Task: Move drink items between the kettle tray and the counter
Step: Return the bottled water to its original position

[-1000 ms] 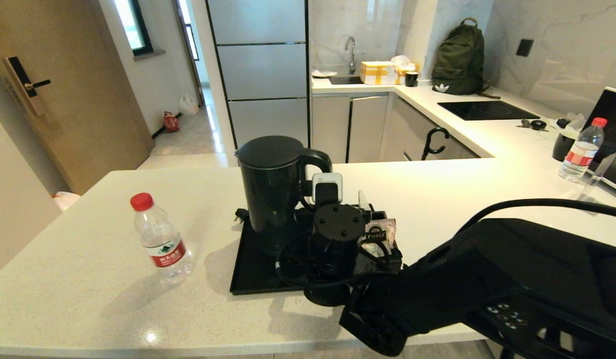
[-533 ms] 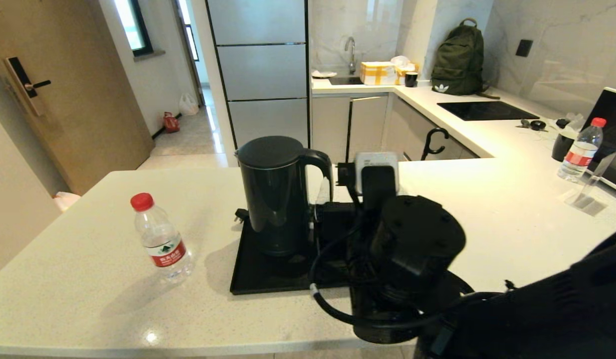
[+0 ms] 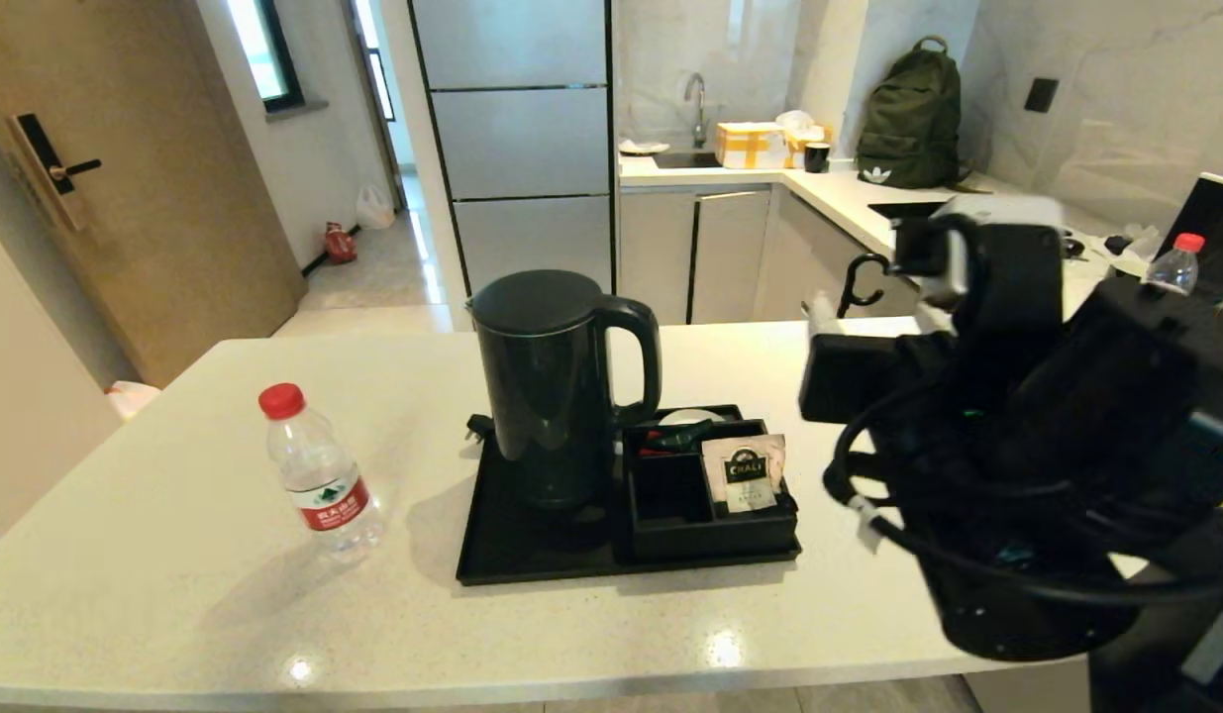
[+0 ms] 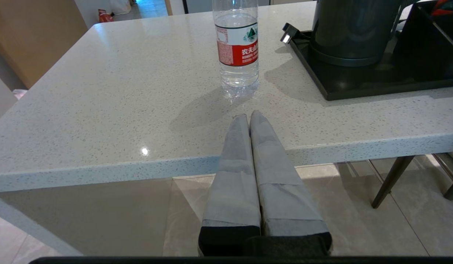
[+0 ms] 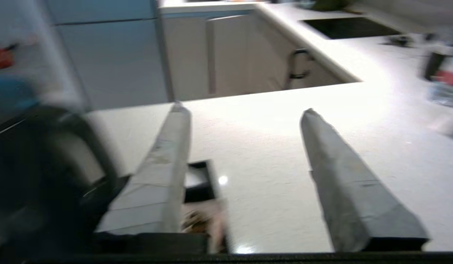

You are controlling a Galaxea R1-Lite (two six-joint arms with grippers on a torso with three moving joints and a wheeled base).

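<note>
Head view shows the pinkish tea sachet (image 3: 745, 473) in the flat black tray's (image 3: 517, 540) box; right gripper (image 5: 244, 110) raised beside it, fingers spread wide; left wrist view shows left gripper (image 4: 249, 116) pressed closed, empty.

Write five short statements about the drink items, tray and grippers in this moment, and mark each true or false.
1. The small clear water bottle with red cap stands on the white speckled counter, off the flat black tray. True.
2. The tall black electric kettle lies on its side. False: it stands upright on the tray.
3. The pinkish tea sachet sits in the tray's black compartment box. True.
4. The right gripper is shut on the sachet. False: it is open and empty.
5. The left gripper is shut, empty. True.
</note>
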